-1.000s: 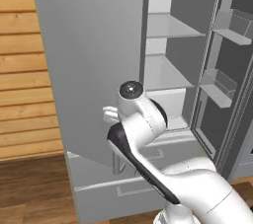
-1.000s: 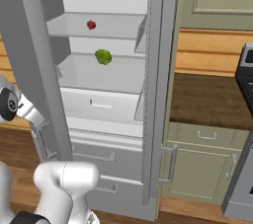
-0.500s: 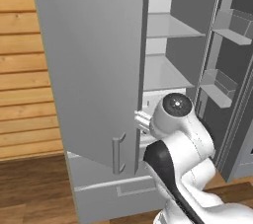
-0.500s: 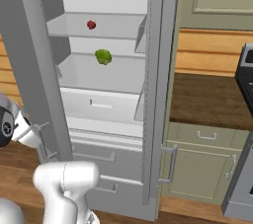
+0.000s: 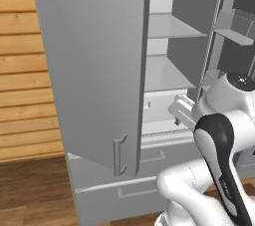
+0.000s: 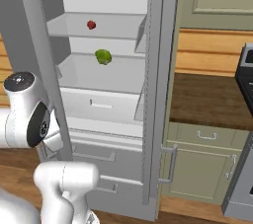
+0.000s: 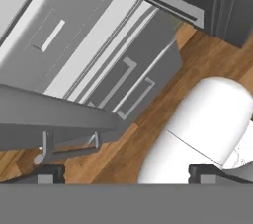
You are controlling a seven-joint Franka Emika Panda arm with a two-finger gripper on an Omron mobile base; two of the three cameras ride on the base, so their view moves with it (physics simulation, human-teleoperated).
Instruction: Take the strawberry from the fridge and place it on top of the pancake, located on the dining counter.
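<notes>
Plain unlabelled fridge (image 6: 159, 94), strawberry (image 6: 91, 24)

The fridge (image 6: 113, 94) is tall and light grey, and both of its doors stand open, the left door (image 5: 94, 65) swung well out with a vertical bar handle near its lower edge. Inside are pale shelves, a white drawer beneath them, and two grey drawers with bar handles at the bottom, shut. The strawberry (image 6: 91, 24), small and red, sits on the upper shelf towards the left, about halfway back. To the right of the fridge, a dark brown wood-plank counter top (image 6: 207, 99) lies over sage-green cabinet fronts.
</notes>
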